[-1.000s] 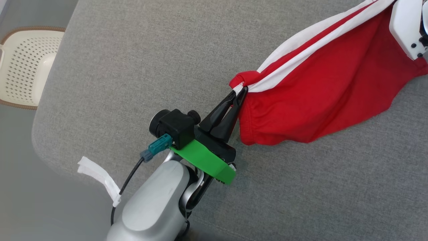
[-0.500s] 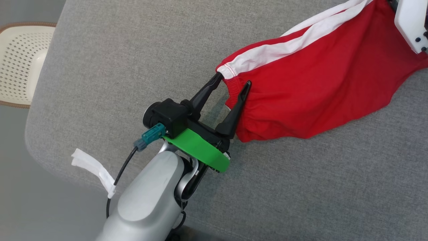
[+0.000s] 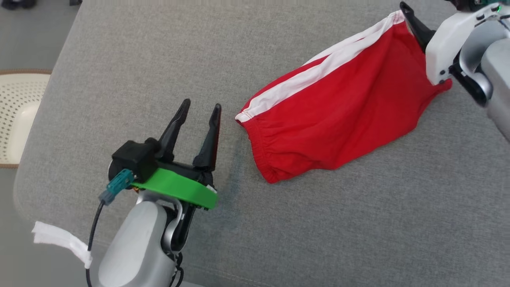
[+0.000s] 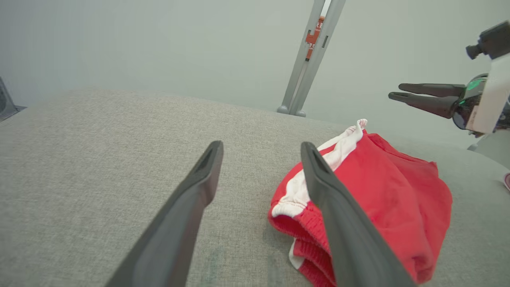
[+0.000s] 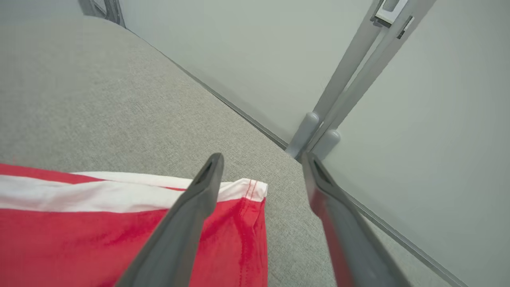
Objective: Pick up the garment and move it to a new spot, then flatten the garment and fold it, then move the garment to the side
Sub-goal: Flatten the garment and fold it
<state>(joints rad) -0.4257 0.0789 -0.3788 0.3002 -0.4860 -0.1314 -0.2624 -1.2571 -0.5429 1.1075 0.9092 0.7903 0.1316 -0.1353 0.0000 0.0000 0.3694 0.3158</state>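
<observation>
Left tool (image 3: pixel 201 104) and right tool (image 5: pixel 262 156) gape empty; we should grip the garment (image 3: pixel 338 115) between them by its corners, evenly.

- This looks like a robot test room or lab set-up rather than a lived-in home.
- A broad worktop (image 3: pixel 119 59) is padded in plain grey woven fabric and has a rounded corner.
- The floor (image 3: pixel 28 48) around it is smooth and pale grey.
- A cream perforated plastic basket (image 3: pixel 16 115) with a brown rim stands on the floor beside the worktop.
- A grey metal post (image 4: pixel 308 63) on two rounded feet stands just beyond the far edge.
- A silver robot forearm (image 3: pixel 135 247) carries a green bracket (image 3: pixel 175 189) and a loose cable.
</observation>
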